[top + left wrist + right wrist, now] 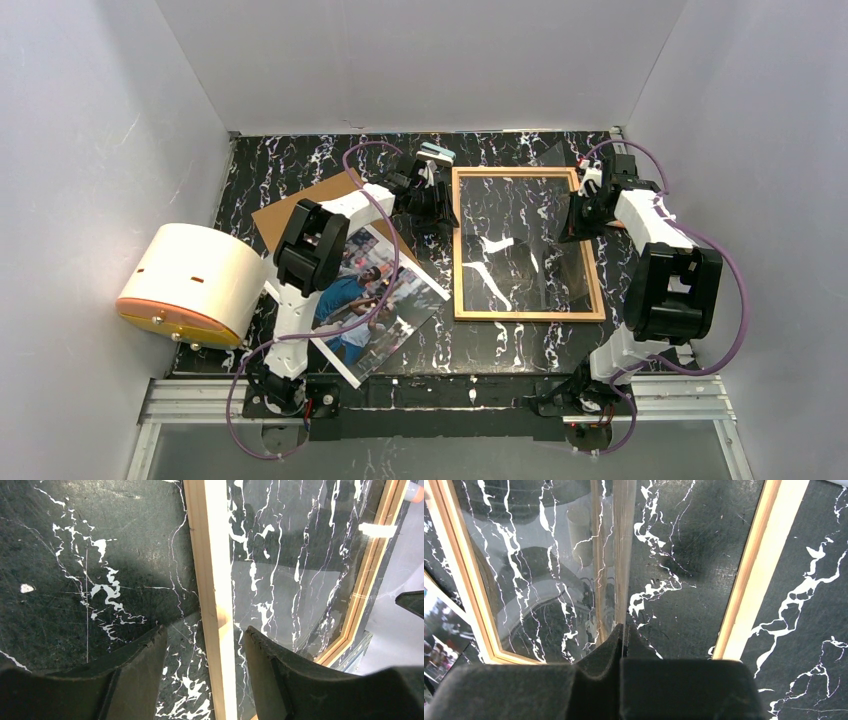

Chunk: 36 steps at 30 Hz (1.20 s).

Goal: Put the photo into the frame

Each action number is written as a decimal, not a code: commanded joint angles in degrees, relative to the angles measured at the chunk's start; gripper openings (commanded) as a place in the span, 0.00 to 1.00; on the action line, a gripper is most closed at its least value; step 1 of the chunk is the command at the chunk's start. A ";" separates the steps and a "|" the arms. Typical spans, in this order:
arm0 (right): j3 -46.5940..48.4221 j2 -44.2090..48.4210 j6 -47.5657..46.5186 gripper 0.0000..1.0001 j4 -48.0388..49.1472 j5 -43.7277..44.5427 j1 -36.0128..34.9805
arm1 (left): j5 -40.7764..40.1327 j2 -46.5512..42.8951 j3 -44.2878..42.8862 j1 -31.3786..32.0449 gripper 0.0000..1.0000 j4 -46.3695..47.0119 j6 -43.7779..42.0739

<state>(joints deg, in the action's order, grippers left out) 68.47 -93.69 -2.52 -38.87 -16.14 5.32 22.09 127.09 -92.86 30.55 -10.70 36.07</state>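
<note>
While the right tool (623, 630) is pinched shut on the edge of the clear pane (616, 540), which appears tilted up, the left tool (205, 632) stands half open astride the frame's (528, 316) wooden rail, gripping nothing. Closer to the robot and to the left of that tool, the photo (410, 290) lies flat on the counter (300, 160), aslant to the frame and beneath the left arm (310, 245), the nearer one.

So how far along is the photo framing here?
Done: backing board lies outside the frame. In hand: right gripper pinches the clear pane tilted up; left gripper, open, straddles the frame's left rail. Left: the photo lies on the table beside the frame, not inserted.
</note>
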 commanded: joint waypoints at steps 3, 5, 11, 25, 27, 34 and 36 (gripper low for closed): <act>0.73 0.67 1.99 0.01 0.90 -4.90 0.00 | -1.35 2.46 -0.30 0.57 0.57 -3.44 -0.61; 1.15 0.29 2.70 0.01 -0.01 -5.97 0.08 | -1.60 2.62 -0.27 0.61 0.55 -3.55 -0.50; 0.88 -0.35 5.93 0.01 -1.33 -9.99 1.12 | -2.27 3.22 -0.30 0.87 0.51 -3.74 -0.15; -1.80 -0.70 9.60 0.01 0.09 -15.35 1.98 | -15.96 4.48 -1.32 3.29 0.31 -11.10 -4.34; -2.25 -0.62 11.14 0.01 0.45 -16.84 2.06 | -16.23 4.49 -1.02 3.29 0.24 -11.76 -4.95; -4.87 1.27 15.58 0.01 3.04 -26.20 2.08 | -13.28 2.12 -2.21 3.12 0.04 -14.03 -6.65; -5.27 2.12 16.62 0.01 3.43 -28.16 2.12 | -11.92 1.11 -3.16 2.90 0.00 -14.90 -7.14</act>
<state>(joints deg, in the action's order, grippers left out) 64.88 -94.04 10.57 -36.12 -35.38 7.84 12.08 128.27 -96.47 33.71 -14.98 32.91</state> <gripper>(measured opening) 0.032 0.210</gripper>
